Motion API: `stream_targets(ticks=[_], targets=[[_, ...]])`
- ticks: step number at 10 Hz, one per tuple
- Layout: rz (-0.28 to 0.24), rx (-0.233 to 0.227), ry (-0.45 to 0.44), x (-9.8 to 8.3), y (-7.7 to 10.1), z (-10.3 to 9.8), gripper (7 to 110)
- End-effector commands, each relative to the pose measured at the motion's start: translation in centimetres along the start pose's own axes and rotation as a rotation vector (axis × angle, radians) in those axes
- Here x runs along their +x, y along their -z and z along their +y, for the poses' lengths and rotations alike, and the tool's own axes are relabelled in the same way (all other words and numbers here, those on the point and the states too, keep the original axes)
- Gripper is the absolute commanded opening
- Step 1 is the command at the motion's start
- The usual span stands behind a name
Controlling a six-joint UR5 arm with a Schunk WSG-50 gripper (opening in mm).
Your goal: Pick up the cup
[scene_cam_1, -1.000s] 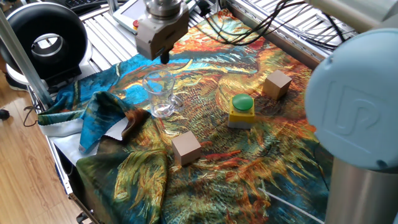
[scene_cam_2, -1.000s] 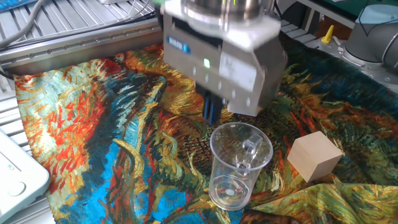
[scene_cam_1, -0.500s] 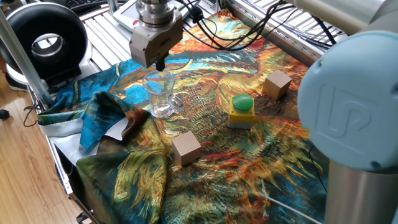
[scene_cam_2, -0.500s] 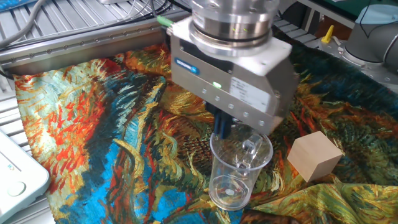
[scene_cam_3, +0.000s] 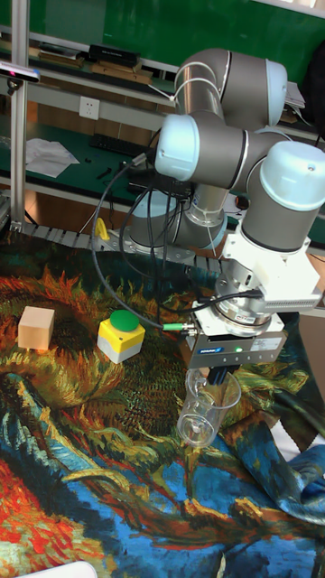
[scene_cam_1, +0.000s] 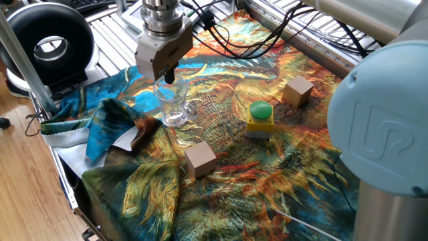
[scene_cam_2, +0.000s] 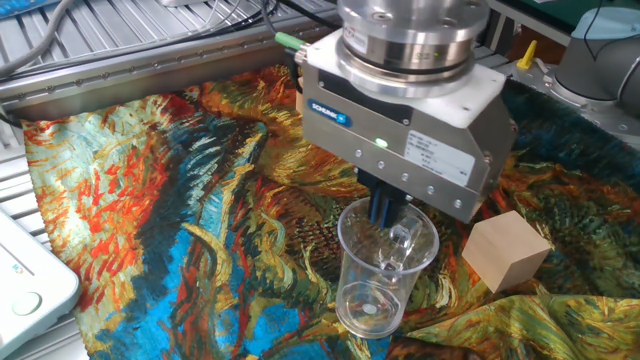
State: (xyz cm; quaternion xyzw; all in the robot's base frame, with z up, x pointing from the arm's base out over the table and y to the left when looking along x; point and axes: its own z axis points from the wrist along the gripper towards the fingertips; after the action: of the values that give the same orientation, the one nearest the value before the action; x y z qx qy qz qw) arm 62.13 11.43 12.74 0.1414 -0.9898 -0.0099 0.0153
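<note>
The cup is a clear glass tumbler standing upright on the painted cloth; it also shows in the other fixed view and the tall view. My gripper hangs straight above its open mouth. The dark blue fingers stand close together with only a thin gap, and their tips are close to the level of the cup's mouth, near its middle. The gripper holds nothing, and I cannot tell whether a finger is inside the rim.
One wooden cube lies in front of the cup, another far right. A yellow box with a green button sits between them. The cloth bunches up in folds left of the cup. Cables trail behind.
The gripper has slid from behind the cup to right over its open mouth and come down; its fingertips are now close to the rim's level. The cup has not moved.
</note>
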Motion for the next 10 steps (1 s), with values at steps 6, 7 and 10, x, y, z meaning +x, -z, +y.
stream_targets(ticks=[6,7,10], targets=[[-0.009,-0.025,0.049,-0.25,-0.21,0.62,7],[-0.012,-0.029,0.046,-0.33,-0.2,0.73,7],[-0.009,-0.011,0.043,-0.24,-0.13,0.32,7]])
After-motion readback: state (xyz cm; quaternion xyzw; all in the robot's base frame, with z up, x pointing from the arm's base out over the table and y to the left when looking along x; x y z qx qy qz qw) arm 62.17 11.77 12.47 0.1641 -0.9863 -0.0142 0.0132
